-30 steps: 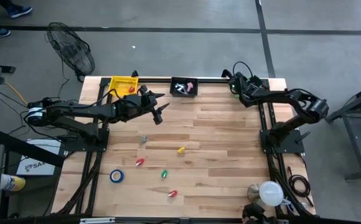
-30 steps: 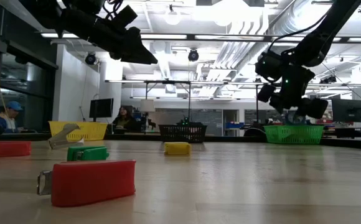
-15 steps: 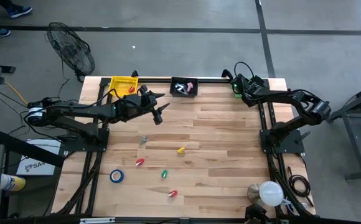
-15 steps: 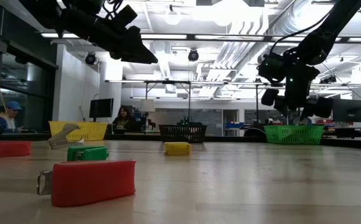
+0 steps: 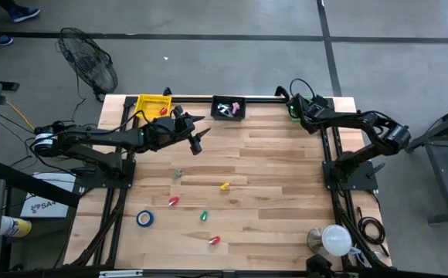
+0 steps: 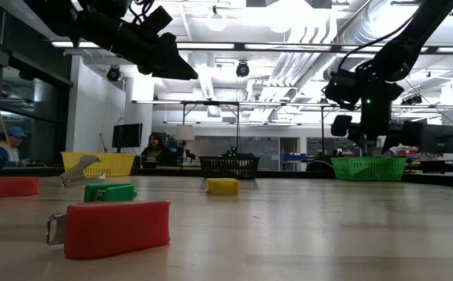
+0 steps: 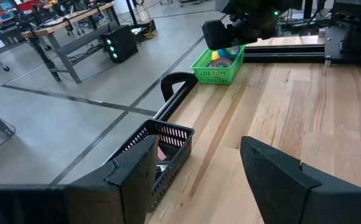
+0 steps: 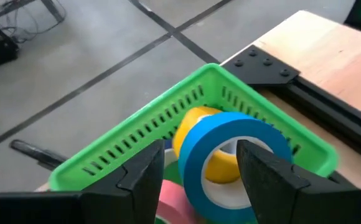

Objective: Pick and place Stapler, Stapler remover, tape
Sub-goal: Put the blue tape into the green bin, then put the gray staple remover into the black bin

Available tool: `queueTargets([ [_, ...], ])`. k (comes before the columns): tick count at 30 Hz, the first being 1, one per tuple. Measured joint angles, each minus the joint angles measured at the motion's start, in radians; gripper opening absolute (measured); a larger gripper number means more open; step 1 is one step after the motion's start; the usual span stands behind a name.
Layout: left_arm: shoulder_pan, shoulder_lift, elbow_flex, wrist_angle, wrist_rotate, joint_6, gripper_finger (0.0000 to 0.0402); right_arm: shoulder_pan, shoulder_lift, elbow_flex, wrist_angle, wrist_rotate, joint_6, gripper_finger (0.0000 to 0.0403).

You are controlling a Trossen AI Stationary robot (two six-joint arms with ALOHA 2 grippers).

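blue tape, a roll (image 8: 230, 149) standing on edge, sits between the right gripper's (image 8: 199, 180) two dark fingers in the right wrist view, its open centre facing the camera and a yellow roll (image 8: 215, 168) just behind it. whether the fingers clamp the blue roll or merely straddle it i cannot tell; they stand well apart, about a roll's width. both rolls lie over the green basket (image 8: 137, 134), whose slotted wall fills the middle of that frame, with a pink roll (image 8: 168, 205) at the lower edge.

in the high view the right gripper (image 5: 300, 104) hovers at the table's upper right corner, right above that basket, so any release calls for little more than a straight drop.

farther off, another blue tape roll (image 5: 144, 218) lies flat at the lower left of the table, well apart from both arms. the left gripper (image 5: 197, 139), fingers apart and empty, hangs near the upper middle, beside the black basket (image 5: 229, 108); by my judgement it is the nearer arm for that roll.
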Motion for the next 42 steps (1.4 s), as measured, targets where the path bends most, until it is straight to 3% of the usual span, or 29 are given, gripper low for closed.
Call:
queueTargets([
  [32, 0.0, 0.0, 0.0, -0.012, -0.022, 0.003, 0.0225, 0.05, -0.005, 0.0, -0.029, 0.03, -0.095, 0.0192],
  [39, 0.0, 0.0, 0.0, -0.026, -0.037, 0.005, 0.0225, 0.1, -0.116, 0.0, -0.106, 0.099, -0.102, 0.0192],
  [42, 0.0, -0.013, 0.0, -0.058, -0.048, 0.007, 0.0225, 0.135, -0.182, 0.0, -0.11, 0.1, -0.176, 0.0192],
])
